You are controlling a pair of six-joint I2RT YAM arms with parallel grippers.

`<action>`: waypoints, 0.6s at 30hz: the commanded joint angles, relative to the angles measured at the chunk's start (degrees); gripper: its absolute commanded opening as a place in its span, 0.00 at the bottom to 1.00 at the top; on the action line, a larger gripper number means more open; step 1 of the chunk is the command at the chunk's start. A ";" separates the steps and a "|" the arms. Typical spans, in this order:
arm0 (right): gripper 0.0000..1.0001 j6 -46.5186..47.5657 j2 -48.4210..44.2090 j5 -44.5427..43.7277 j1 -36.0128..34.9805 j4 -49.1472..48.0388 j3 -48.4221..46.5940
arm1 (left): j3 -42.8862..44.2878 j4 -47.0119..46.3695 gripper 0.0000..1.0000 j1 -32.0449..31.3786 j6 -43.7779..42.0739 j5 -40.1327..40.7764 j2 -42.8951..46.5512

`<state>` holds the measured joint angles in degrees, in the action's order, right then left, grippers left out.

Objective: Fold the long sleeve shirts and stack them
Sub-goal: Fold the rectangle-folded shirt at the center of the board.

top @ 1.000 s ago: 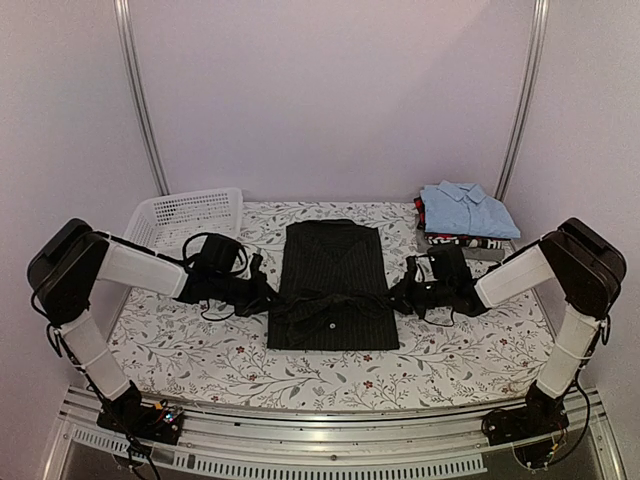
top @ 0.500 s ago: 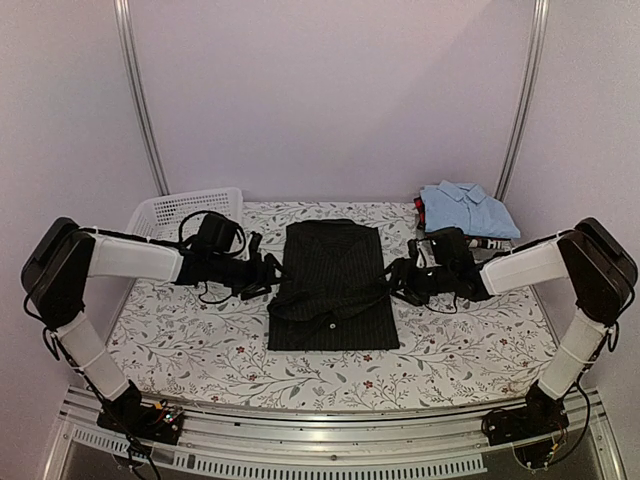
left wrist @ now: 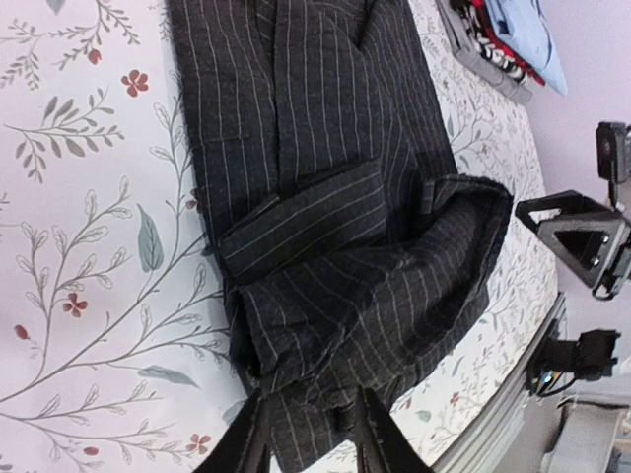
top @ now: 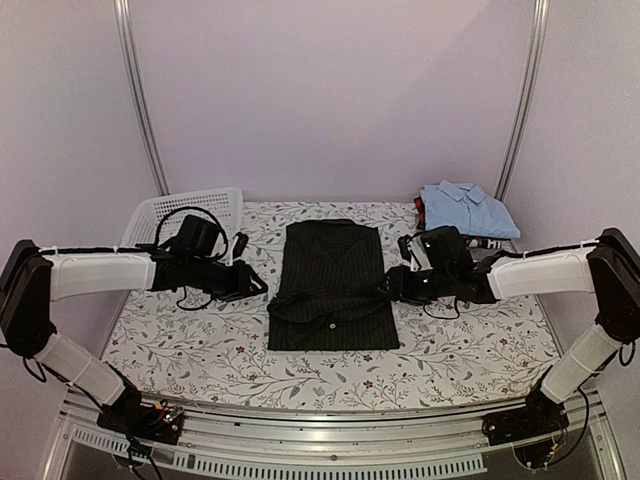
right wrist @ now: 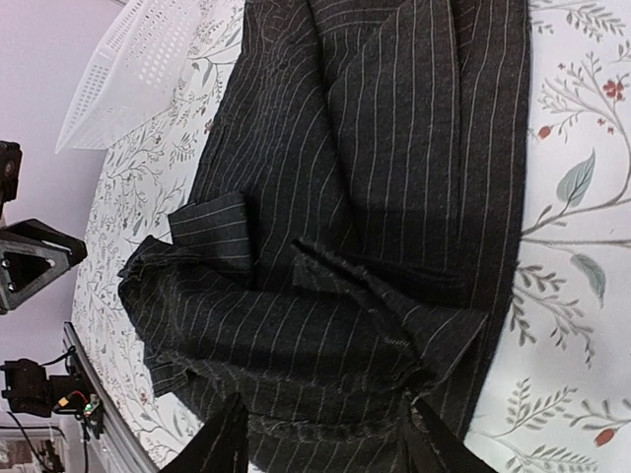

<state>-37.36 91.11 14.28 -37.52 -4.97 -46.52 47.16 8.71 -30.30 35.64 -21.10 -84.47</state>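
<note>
Mid-frame, the black shirt [top: 332,262] lies folded. The left gripper [top: 261,285] and right gripper [top: 389,286] flank it, jaws parted, gripping nothing.

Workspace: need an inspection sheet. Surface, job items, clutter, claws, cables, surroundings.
Surface: floral tablecloth, lying flat.
Job's things: black pinstripe shirt mid-table, folded to a rectangle, with sleeves bunched across its middle. Light blue shirt folded on top of a stack of folded clothes at the far right.
Clutter: white mesh basket at the far left corner.
Grippers: left claw and right claw are both open, one at each side edge of the black shirt.
Cables: black cable loop over the left wrist, clear of the cloth.
Surroundings: plain pale walls, two metal posts.
</note>
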 commanded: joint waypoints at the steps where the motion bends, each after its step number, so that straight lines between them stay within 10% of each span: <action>1: 0.44 5.27 -3.02 -5.76 -5.12 4.70 -0.94 | -4.84 4.02 0.20 -2.71 -0.03 3.25 2.83; 10: 0.17 6.05 0.38 -8.66 -12.62 6.35 -3.48 | -6.90 -1.89 0.03 -7.14 1.72 4.71 -2.24; 18: 0.14 5.36 4.45 -10.87 -15.08 8.64 -5.16 | -1.50 -2.50 0.02 -7.59 0.34 5.68 -8.88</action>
<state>-32.05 93.97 5.63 -51.81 1.34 -50.68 41.69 7.90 -37.17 37.06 -16.93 -90.85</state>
